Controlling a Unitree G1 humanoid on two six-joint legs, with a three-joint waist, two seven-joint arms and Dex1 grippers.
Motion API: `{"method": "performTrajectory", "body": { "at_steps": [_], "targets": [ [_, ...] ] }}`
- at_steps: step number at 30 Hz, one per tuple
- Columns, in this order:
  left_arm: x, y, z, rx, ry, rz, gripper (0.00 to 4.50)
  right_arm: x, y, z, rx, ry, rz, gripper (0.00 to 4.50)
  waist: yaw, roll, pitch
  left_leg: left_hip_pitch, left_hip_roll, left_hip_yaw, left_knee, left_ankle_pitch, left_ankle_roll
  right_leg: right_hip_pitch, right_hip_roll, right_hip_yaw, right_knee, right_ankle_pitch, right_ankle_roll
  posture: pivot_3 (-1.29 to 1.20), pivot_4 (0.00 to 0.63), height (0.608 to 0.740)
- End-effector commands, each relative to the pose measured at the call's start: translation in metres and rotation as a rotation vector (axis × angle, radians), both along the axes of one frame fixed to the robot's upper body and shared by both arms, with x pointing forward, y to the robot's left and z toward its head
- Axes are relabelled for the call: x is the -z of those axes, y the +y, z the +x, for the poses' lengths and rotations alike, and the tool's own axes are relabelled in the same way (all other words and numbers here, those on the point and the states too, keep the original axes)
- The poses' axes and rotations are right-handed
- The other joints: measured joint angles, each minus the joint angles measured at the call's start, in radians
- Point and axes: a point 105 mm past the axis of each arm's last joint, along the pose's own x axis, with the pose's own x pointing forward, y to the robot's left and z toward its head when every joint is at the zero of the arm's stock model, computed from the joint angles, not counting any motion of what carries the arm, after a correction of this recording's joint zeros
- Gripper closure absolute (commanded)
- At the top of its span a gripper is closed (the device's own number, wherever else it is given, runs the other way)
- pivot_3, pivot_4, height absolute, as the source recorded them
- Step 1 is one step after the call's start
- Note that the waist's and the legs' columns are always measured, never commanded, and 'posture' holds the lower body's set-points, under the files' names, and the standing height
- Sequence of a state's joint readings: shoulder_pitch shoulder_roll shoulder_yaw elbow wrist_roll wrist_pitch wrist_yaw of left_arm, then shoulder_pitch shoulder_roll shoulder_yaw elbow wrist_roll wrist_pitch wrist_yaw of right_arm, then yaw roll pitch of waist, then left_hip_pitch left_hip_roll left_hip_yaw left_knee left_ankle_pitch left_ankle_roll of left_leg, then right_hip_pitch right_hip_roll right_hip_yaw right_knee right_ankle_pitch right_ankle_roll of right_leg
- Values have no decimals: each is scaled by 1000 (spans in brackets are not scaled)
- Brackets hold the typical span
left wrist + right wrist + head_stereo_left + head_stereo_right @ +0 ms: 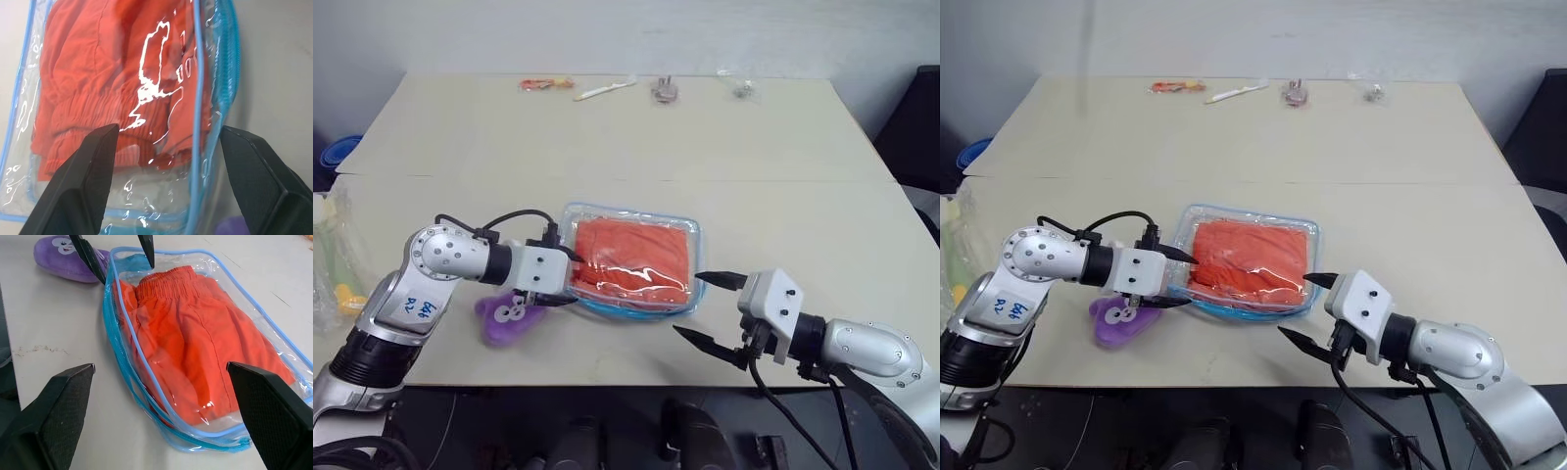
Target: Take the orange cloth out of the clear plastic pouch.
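The clear plastic pouch [566, 227] with light blue trim lies flat on the table, near its front edge. The orange cloth [631, 257] is folded inside it, elastic waistband toward the pouch's left end. My left gripper [575, 280] is open at that left end, one finger [85, 171] over the clear top panel and the other [259, 171] beyond the zip edge. My right gripper [689, 305] hangs wide open just off the pouch's right front corner, with nothing between its fingers [54, 401].
A purple plush toy [502, 319] lies under my left wrist, left of the pouch. A clear bag with a yellow toy [335, 279] sits at the table's left edge. Small items line the far edge: an orange packet [546, 84], a white stick [605, 90], a metal piece [664, 90].
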State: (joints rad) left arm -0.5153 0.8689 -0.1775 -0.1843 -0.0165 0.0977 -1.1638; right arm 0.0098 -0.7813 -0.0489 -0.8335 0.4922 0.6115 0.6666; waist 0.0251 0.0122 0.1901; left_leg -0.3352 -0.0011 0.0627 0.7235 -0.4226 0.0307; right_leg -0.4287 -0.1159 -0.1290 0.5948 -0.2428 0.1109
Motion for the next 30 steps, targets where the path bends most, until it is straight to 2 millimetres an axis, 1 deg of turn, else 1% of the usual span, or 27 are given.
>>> {"method": "performTrajectory", "body": {
  "at_steps": [1,5,10,13,16,19,24,25,27,30],
  "targets": [
    [-16,-4,3,13,-64,-13,1064,-6,1,-3,-13,-36,-1,0,1,0,0,0,0,0,0,0,0,0,0,0,0,0,0,0,150,740],
    [-11,-2,7,9,-86,10,1064,-5,1,-3,-12,-37,-1,0,-1,0,0,0,0,0,0,0,0,0,0,0,0,0,0,0,150,740],
    [-18,-6,8,8,-97,-16,1064,-4,1,-3,-14,-35,-5,0,1,0,0,0,0,0,0,0,0,0,0,0,0,0,0,0,150,740],
    [-15,-6,7,14,-102,-5,1064,-3,0,-4,-16,-36,-9,0,0,0,0,0,0,0,0,0,0,0,0,0,0,0,0,0,150,740],
    [-10,-10,3,29,-91,-16,1652,-3,1,-4,-19,-39,-10,0,0,0,0,0,0,0,0,0,0,0,0,0,0,0,0,0,150,740],
    [-8,-12,0,44,-76,-20,2594,-3,1,-5,-19,-39,-10,0,0,0,0,0,0,0,0,0,0,0,0,0,0,0,0,0,150,740],
    [-9,-15,1,35,-65,-45,4300,-3,0,-5,-15,-43,-12,0,0,0,0,0,0,0,0,0,0,0,0,0,0,0,0,0,150,740],
    [-9,-16,1,32,-63,-53,4459,-4,0,-5,-14,-45,-12,0,0,0,0,0,0,0,0,0,0,0,0,0,0,0,0,0,150,740],
    [-11,-18,3,13,-51,-78,4459,-4,-1,-6,-14,-49,-14,0,1,0,0,0,0,0,0,0,0,0,0,0,0,0,0,0,150,740],
    [-14,-22,9,-62,-26,-139,4459,-5,-1,-6,-12,-67,-30,0,1,0,0,0,0,0,1,0,0,0,0,0,0,0,0,0,150,740]
  ]
}}
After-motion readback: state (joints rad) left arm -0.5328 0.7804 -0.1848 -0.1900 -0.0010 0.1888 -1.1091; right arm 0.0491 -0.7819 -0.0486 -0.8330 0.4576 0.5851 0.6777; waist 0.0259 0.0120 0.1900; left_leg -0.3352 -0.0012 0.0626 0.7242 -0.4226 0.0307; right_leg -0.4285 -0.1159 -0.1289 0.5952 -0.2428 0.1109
